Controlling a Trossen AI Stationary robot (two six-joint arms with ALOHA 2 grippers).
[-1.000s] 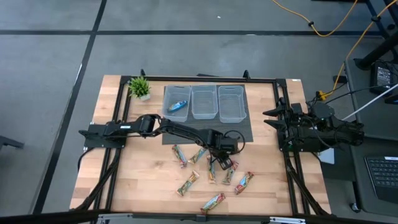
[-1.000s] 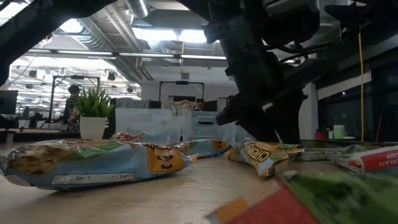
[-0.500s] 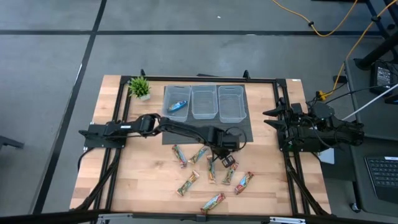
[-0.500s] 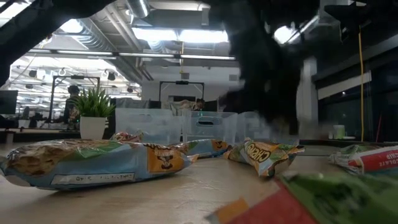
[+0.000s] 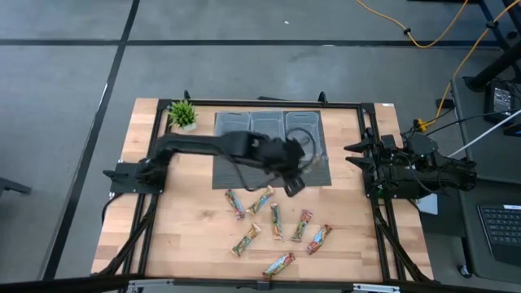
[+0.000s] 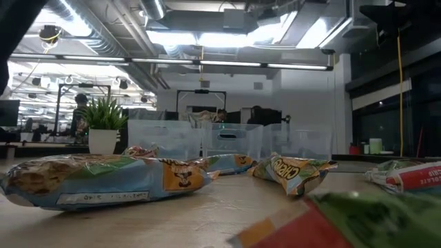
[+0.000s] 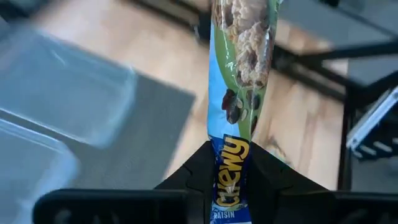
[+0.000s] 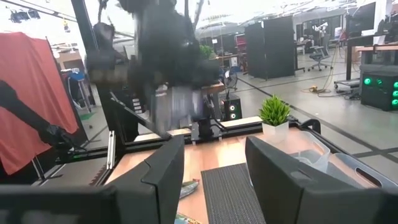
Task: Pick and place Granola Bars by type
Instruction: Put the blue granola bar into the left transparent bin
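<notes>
My left gripper (image 5: 291, 185) is raised above the dark mat (image 5: 317, 172), near the clear bins (image 5: 303, 130), and is shut on a blue-green "Chewy" granola bar (image 7: 239, 68). Several more bars lie flat on the wood nearer the near edge, among them a bar (image 5: 235, 203), a second (image 5: 302, 225) and a third (image 5: 278, 264). The low view shows bars close up, such as a blue-green one (image 6: 103, 180), and only a bit of the arm. My right gripper (image 8: 214, 180) is open and waits at the table's right edge (image 5: 383, 167). My left gripper pinches the bar between its two fingers at one end of the wrapper (image 7: 230, 152), by the "Chewy" print. The bar runs on straight beyond the fingertips, in line with them. It is lifted clear, over the mat's edge and the wood.
Three clear bins stand in a row on the mat at the far side; my left arm (image 5: 220, 146) crosses over the left and middle ones. A small potted plant (image 5: 182, 114) stands at the far left corner. Black frame rails run along the table's edges.
My left gripper has risen from among the scattered bars with one bar in its hold and has swung toward the far edge, over the mat. Most of the arm has left the low view upward. The other bars have stayed where they were.
</notes>
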